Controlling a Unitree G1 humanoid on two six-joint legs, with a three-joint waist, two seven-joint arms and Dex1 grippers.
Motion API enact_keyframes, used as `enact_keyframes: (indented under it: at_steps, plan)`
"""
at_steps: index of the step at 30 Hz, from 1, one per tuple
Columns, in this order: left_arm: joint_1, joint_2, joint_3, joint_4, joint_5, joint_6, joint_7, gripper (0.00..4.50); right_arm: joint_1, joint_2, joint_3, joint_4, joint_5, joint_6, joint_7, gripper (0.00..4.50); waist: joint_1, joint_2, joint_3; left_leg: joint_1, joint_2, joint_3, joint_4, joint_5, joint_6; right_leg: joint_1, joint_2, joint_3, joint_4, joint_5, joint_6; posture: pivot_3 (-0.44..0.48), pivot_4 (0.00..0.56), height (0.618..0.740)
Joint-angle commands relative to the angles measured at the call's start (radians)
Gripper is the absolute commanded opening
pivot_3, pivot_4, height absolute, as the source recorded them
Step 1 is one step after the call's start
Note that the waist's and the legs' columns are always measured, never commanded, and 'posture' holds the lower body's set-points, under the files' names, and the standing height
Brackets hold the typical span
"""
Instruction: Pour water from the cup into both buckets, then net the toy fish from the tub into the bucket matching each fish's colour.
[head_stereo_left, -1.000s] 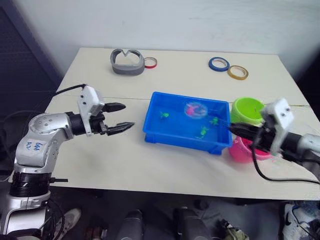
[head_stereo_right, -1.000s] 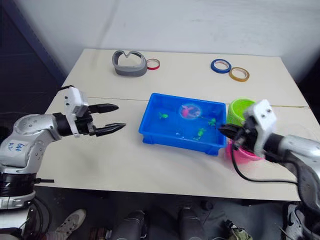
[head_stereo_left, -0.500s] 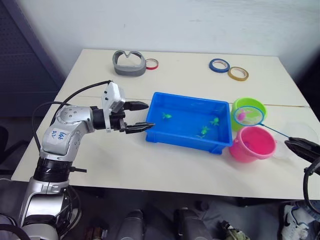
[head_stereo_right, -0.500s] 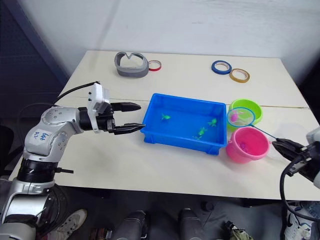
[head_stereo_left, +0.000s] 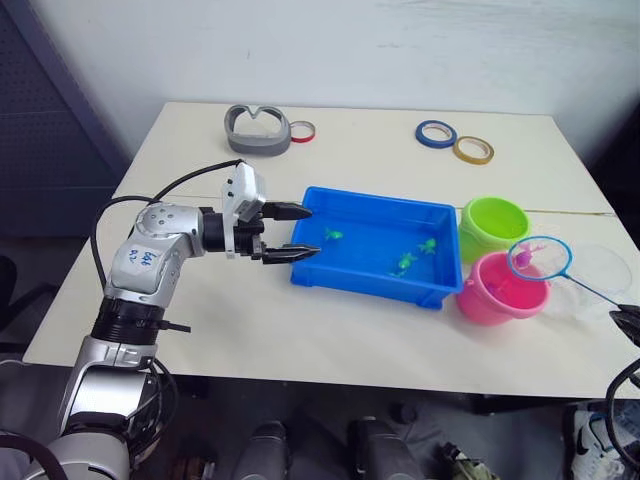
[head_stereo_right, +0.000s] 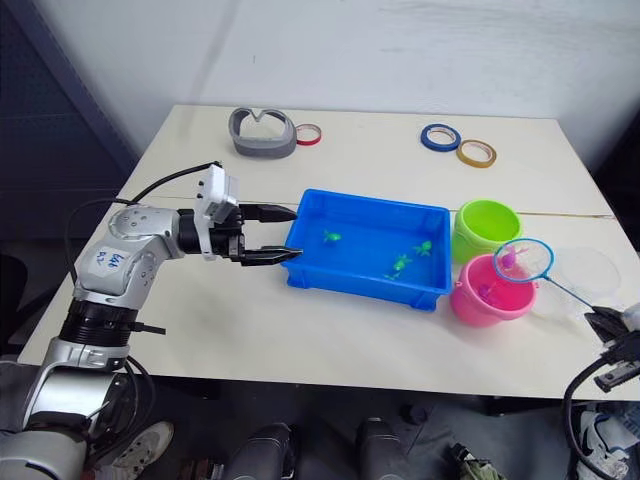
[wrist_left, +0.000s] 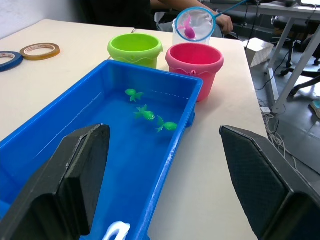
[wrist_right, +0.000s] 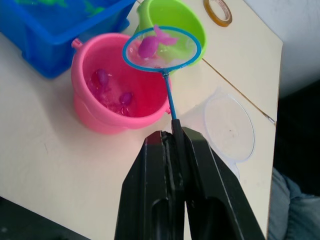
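Observation:
The blue tub (head_stereo_left: 350, 277) sits mid-table with four green toy fish (head_stereo_left: 404, 264) in it. To its right stand the green bucket (head_stereo_left: 494, 225) and the pink bucket (head_stereo_left: 497, 292), which holds two pink fish (wrist_right: 101, 76). My right gripper (wrist_right: 173, 137) is shut on the net's handle. The net hoop (head_stereo_left: 538, 258) hangs over the pink bucket's right rim with a pink fish (wrist_right: 150, 45) in the mesh. The clear cup (head_stereo_left: 597, 270) stands right of the buckets. My left gripper (head_stereo_left: 312, 230) is open at the tub's left end.
At the back of the table lie a grey curved object (head_stereo_left: 258, 127), a red tape ring (head_stereo_left: 301, 130), a blue tape ring (head_stereo_left: 436, 133) and a tan tape ring (head_stereo_left: 472, 150). The table's right edge is close to the cup.
The net with the pink fish has moved from over the green bucket to over the pink bucket's right rim. My left gripper has come up to the tub's left end.

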Motion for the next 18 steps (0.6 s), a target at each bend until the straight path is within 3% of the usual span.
enact_keyframes:
  at_steps: [1, 18]
  plan:
    - [-0.01, 0.005, 0.015, -0.023, 0.001, -0.012, -0.005, 3.84, 0.009, -0.023, 0.018, 0.027, -0.1, -0.115, -0.009, 0.0, 0.0, 0.0, 0.0, 0.0, 0.0, 0.0, 0.0, 0.0, 0.0, 0.0, 0.0, 0.0, 0.0, 0.0, 0.0, 0.0, 0.15, 0.74]
    - [-0.006, 0.006, 0.022, -0.024, 0.001, -0.014, -0.007, 3.84, 0.029, -0.05, 0.124, 0.2, -0.503, -0.637, -0.073, 0.0, 0.0, 0.0, 0.0, 0.0, 0.0, 0.0, 0.0, 0.0, 0.0, 0.0, 0.0, 0.0, 0.001, 0.0, 0.0, 0.0, 0.15, 0.74]
